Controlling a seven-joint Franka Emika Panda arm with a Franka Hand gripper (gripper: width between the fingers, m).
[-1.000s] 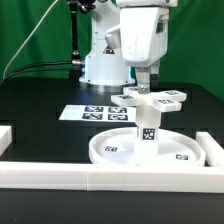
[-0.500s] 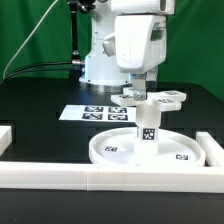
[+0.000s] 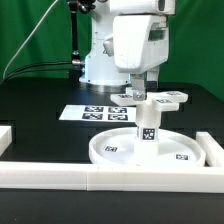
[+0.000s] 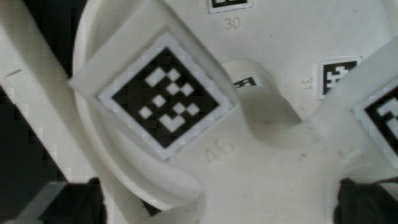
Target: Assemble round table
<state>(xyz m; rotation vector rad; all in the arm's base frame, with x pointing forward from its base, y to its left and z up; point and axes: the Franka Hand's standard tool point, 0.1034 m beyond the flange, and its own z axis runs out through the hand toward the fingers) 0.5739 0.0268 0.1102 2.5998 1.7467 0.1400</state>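
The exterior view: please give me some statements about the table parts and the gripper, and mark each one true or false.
1. The leg stands upright on the round disc. True.
2. The cross-shaped piece lies flat on the black table. False: it sits on top of the leg.
3. The marker board lies behind the disc, toward the robot base. True.
4. The gripper is far from the cross-shaped piece. False: it is right at it, on the exterior view's left part of the piece.
5. The disc lies outside the white border bars. False: it lies inside them.
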